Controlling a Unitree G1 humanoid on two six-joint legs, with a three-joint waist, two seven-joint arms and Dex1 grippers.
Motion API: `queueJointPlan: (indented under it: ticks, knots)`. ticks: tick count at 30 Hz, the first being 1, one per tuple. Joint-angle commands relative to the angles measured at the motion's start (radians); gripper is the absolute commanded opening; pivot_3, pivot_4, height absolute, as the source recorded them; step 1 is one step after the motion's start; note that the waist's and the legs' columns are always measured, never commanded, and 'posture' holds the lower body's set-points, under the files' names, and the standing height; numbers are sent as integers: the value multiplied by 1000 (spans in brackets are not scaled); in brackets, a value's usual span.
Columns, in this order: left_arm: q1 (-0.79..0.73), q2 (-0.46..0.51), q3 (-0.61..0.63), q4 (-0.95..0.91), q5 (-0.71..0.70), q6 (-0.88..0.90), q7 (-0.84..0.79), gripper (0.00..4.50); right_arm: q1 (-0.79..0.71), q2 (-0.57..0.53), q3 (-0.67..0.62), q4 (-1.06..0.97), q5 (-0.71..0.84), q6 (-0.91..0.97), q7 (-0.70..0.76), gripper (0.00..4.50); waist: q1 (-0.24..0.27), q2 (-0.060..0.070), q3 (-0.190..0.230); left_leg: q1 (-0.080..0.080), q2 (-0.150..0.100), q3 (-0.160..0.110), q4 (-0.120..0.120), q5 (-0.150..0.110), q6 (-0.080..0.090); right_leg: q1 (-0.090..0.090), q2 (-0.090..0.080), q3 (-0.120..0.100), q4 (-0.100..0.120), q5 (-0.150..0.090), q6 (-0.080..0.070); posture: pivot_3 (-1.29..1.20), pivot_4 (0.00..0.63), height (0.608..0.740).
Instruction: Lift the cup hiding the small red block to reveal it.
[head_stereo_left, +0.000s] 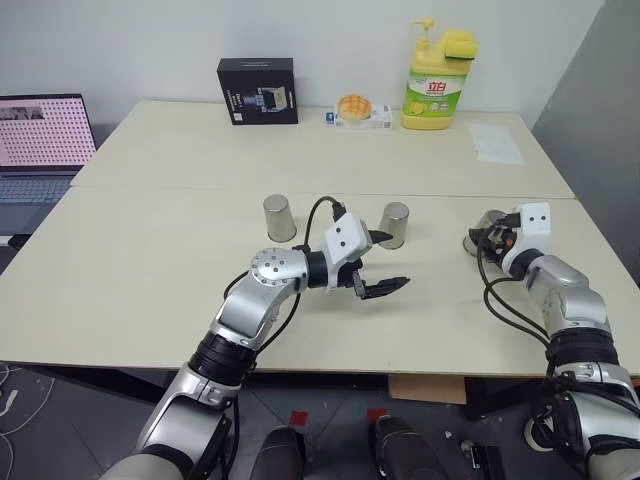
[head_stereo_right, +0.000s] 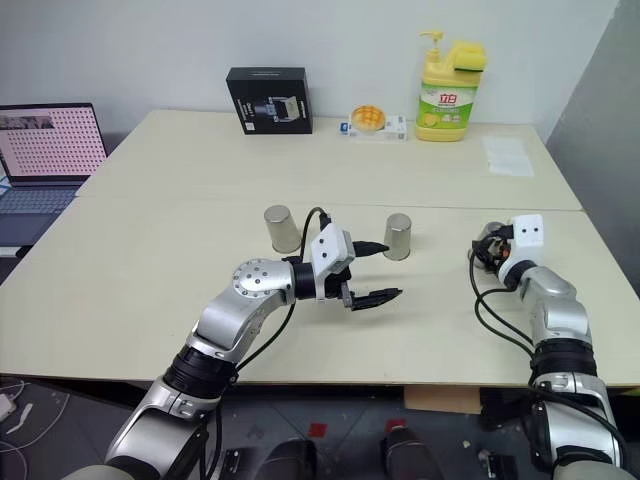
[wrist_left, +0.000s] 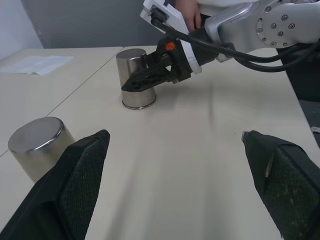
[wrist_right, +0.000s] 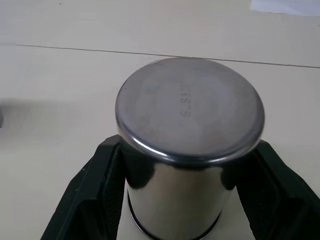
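Three alike silver cups stand upside down on the table: a left one (head_stereo_left: 280, 217), a middle one (head_stereo_left: 394, 224) and a right one (head_stereo_left: 478, 238). My right gripper (head_stereo_left: 484, 236) is closing on the right cup (wrist_right: 187, 145), one black finger (wrist_right: 95, 185) on each side; the cup's rim rests on the table. My left gripper (head_stereo_left: 388, 262) hovers open just in front of the middle cup (wrist_left: 36, 142), nothing between its fingers (wrist_left: 75, 185). The small red block is hidden.
Along the back edge stand a black box (head_stereo_left: 258, 90), a small packet with an orange disc (head_stereo_left: 358, 112) and a yellow-green soap bottle (head_stereo_left: 436, 85). A sheet of paper (head_stereo_left: 496, 142) lies back right. A laptop (head_stereo_left: 40, 140) sits at the far left.
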Motion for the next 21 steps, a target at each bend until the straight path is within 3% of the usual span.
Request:
queueJointPlan:
  ticks: [1,11,20,21]
  knots:
    - [-24,-6,17,-18,0,-4,1,4500,29,-9,-36,-172,33,17,6,2717,0,0,0,0,0,0,0,0,0,0,0,0,0,0,0,0,150,740]
    - [-18,14,14,-34,0,20,-13,4500,174,-86,-115,-602,-4,323,-179,2717,5,1,0,-1,0,-1,0,0,0,0,0,-1,0,0,0,0,150,740]
    - [-30,10,4,-29,2,24,-16,4500,193,-34,-169,-404,12,305,-194,2717,0,1,0,1,0,0,0,0,0,0,0,0,0,0,0,0,150,740]
    - [-30,11,5,-30,1,25,-17,4500,189,-30,-167,-375,11,294,-191,3067,0,1,0,1,0,0,0,0,0,0,0,0,0,0,0,0,150,740]
